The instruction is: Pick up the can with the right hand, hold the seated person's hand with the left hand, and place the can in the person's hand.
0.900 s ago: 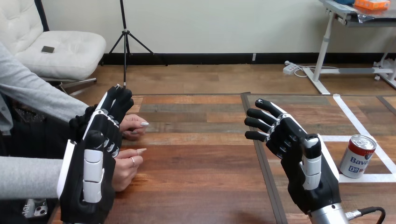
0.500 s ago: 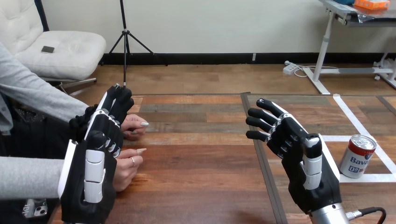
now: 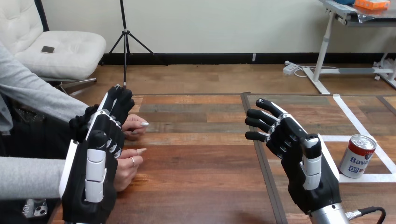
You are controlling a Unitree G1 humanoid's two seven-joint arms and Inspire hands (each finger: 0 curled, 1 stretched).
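You are at the very start: the can (image 3: 357, 156) has not been picked up, so the first step is the one in hand. It stands upright on the table (image 3: 201, 182), at the right, inside a square of white tape (image 3: 356, 122), just beside your right hand (image 3: 299, 161) on its outer side and apart from it. Your right hand is raised above the table with its fingers spread and straight, grasping nothing, its palm turned toward the table's middle and away from the can.

Your left hand (image 3: 95, 163) is also raised, fingers fairly straight and holding nothing. It stands in front of the person's two hands, which rest on the table at the left: the person's nearer hand (image 3: 127, 169) just past your thumb side, the person's farther hand (image 3: 133, 126) near your fingertips. You cannot tell from here whether your hand touches either.

As I judge it, the next move calls for turning the right palm toward the can, bringing the hand out to the right and down, and closing round the can's side without tipping it.

Against the earlier frames almost nothing differs: both of your hands sit within a hair of where they were, the same shape, and the can and the person's hands have not moved.
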